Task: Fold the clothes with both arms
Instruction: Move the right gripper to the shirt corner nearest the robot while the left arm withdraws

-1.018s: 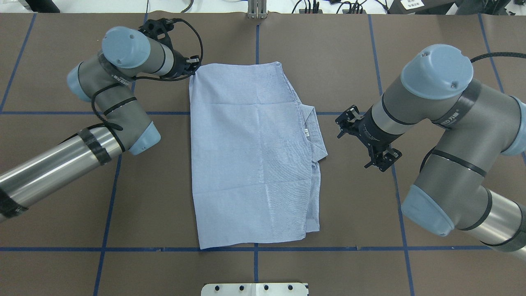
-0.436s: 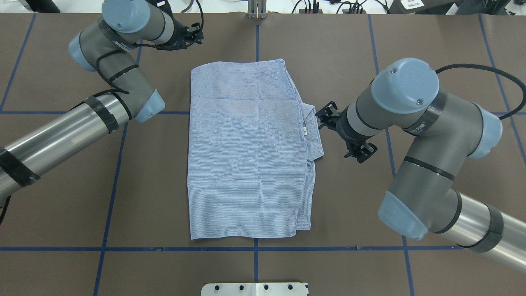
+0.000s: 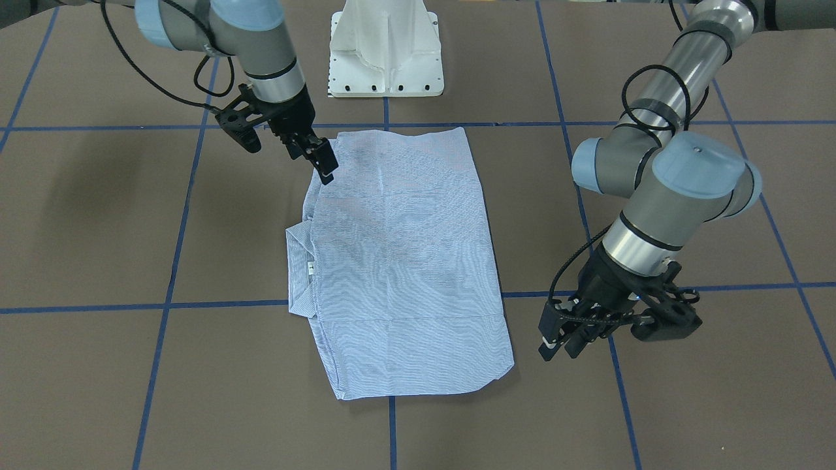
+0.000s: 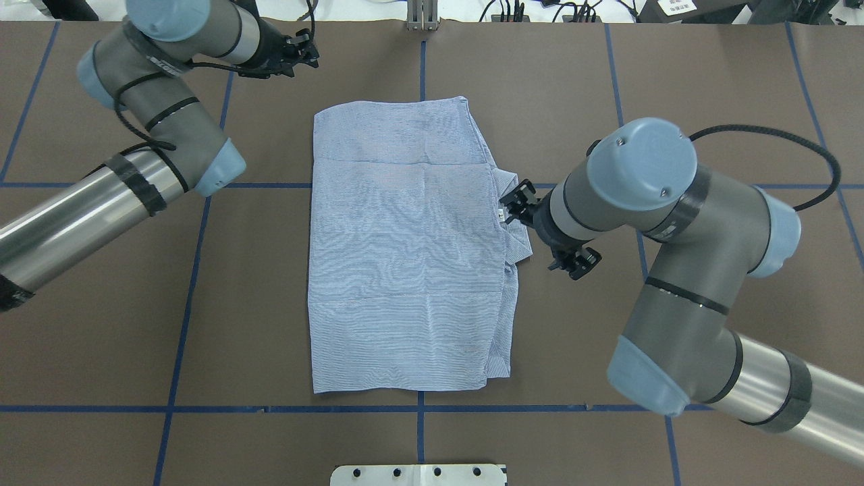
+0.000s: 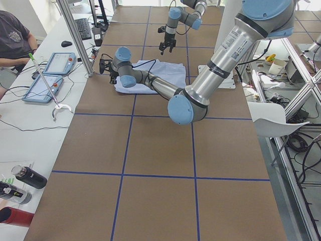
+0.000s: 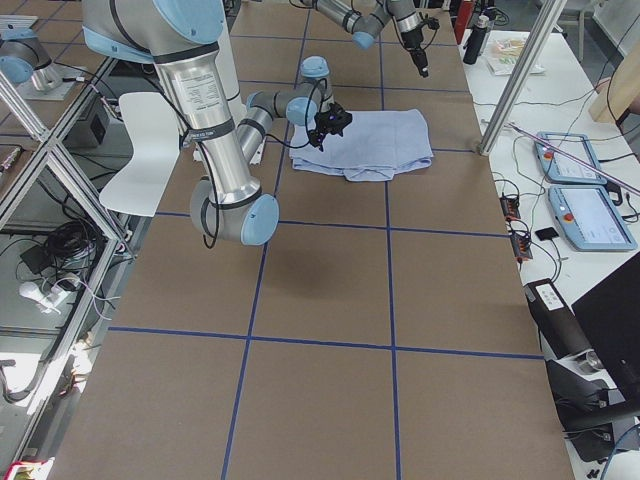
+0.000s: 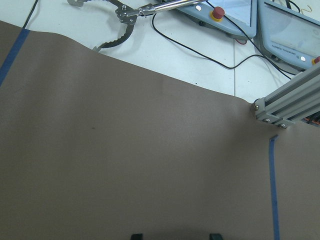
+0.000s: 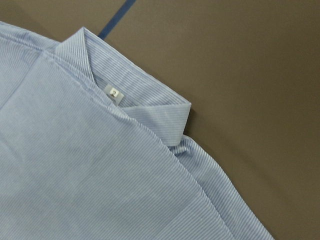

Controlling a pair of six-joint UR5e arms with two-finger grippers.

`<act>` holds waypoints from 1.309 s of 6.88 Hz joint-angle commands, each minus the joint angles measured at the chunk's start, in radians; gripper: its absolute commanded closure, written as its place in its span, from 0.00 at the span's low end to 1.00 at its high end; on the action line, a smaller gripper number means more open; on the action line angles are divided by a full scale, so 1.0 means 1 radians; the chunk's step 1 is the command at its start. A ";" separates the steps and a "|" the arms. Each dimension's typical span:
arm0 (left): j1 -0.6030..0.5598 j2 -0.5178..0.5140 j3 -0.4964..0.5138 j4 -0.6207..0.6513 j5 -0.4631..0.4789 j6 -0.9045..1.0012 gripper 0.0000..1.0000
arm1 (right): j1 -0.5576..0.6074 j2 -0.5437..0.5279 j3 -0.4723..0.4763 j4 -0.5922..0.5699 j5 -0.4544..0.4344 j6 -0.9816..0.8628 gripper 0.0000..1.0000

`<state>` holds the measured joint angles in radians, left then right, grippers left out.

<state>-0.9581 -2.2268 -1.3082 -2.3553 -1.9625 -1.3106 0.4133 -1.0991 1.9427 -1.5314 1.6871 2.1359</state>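
Your shirt [image 4: 405,256] lies flat on the surface [image 4: 574,101], already folded to 1 neat rectangle. Only the collar [image 8: 145,107] and its white label [image 8: 114,93] poke out along the shirt's right edge.

The right claw [image 3: 324,171] hangs above that collar side, not touching cloth. Its wrist camera looks straight down on the collar, which probably means you are lining up the next pinch along the shirt's right side. It holds nothing, and it is spread wide.

The left claw [image 3: 558,343] sits off the shirt's far left corner, apart from the fabric. Its fingers are half open and empty, with only bare surface beneath. Keeping it clear of the shirt likely avoids dragging the fold while you place the other arm.
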 commanded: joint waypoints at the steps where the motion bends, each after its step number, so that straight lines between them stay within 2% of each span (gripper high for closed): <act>1: -0.004 0.025 -0.034 0.005 0.002 0.001 0.46 | -0.111 -0.005 -0.010 0.005 -0.117 0.091 0.00; 3: -0.004 0.030 -0.031 0.004 0.004 0.005 0.46 | -0.143 -0.021 -0.022 -0.003 -0.121 0.117 0.00; 4: -0.004 0.030 -0.031 0.004 0.005 0.005 0.46 | -0.174 -0.033 -0.042 0.007 -0.121 0.209 0.00; 6: -0.002 0.030 -0.031 0.004 0.005 -0.002 0.46 | -0.185 -0.033 -0.051 0.007 -0.106 0.260 0.00; 9: -0.002 0.032 -0.034 0.004 0.008 -0.010 0.46 | -0.211 -0.033 -0.056 -0.004 -0.106 0.281 0.02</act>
<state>-0.9601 -2.1956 -1.3410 -2.3516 -1.9556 -1.3166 0.2159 -1.1319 1.8896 -1.5342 1.5814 2.4020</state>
